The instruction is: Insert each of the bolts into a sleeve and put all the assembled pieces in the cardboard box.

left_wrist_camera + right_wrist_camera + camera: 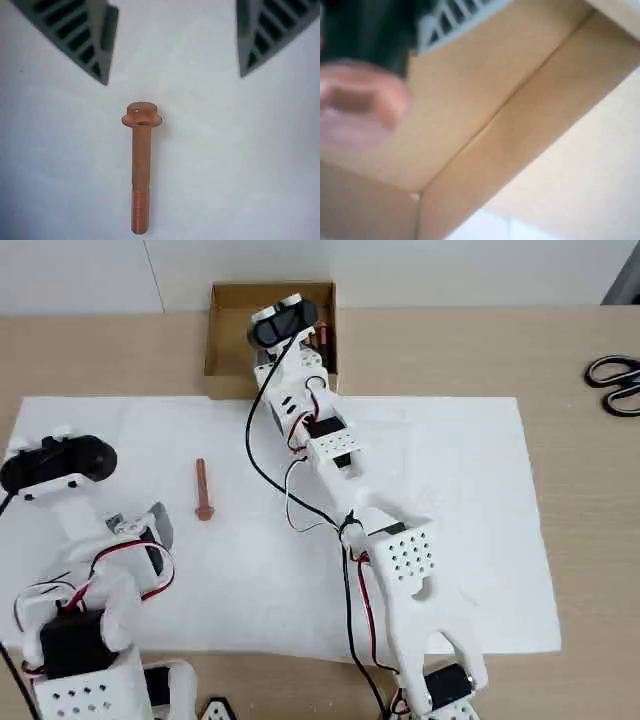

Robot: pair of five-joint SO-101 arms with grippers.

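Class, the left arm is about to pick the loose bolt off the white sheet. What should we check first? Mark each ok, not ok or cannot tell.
1. Left gripper open: ok.
2. Bolt flat on the white sheet, touching nothing else: ok.
3. Bolt head facing the gap between the gripper's fingers: ok.
4. Right arm clear of the bolt, reaching into the cardboard box: ok.
5. Sleeve ready for the bolt: cannot tell.

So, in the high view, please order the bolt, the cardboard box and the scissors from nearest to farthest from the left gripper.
1. bolt, close by on the white sheet.
2. cardboard box, farther back.
3. scissors, far across on the other side.
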